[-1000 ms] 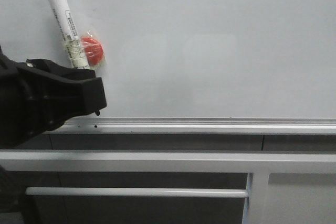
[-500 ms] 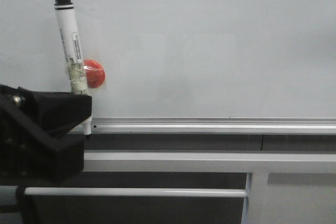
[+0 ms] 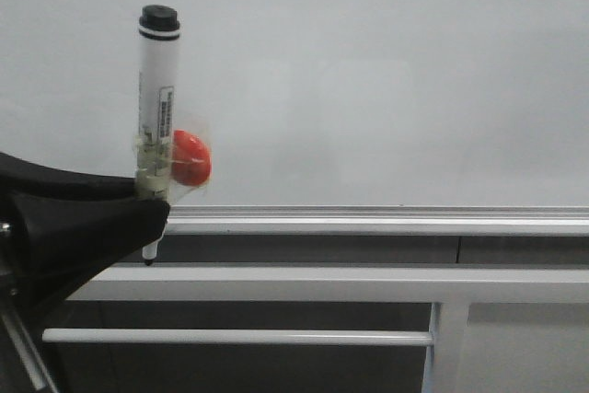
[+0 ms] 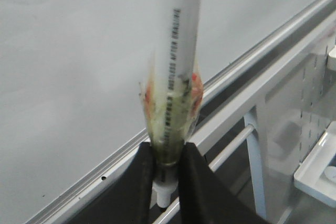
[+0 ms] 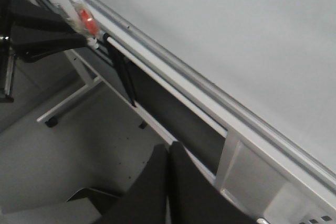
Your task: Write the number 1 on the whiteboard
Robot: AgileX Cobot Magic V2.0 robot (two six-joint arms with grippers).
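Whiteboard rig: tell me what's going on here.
The left gripper is shut on a white marker, held roughly upright in front of the whiteboard, capped end up, with something red taped to its barrel. The marker's tip hangs below the board's silver lower rail. No stroke shows on the board, so the number 1 is not yet written. The right gripper is shut, holding nothing, away from the board.

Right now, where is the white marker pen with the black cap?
In the front view the white marker pen with the black cap stands upright at the left, clamped in the left tool, in front of the plain white whiteboard, with its tip just below the silver rail.
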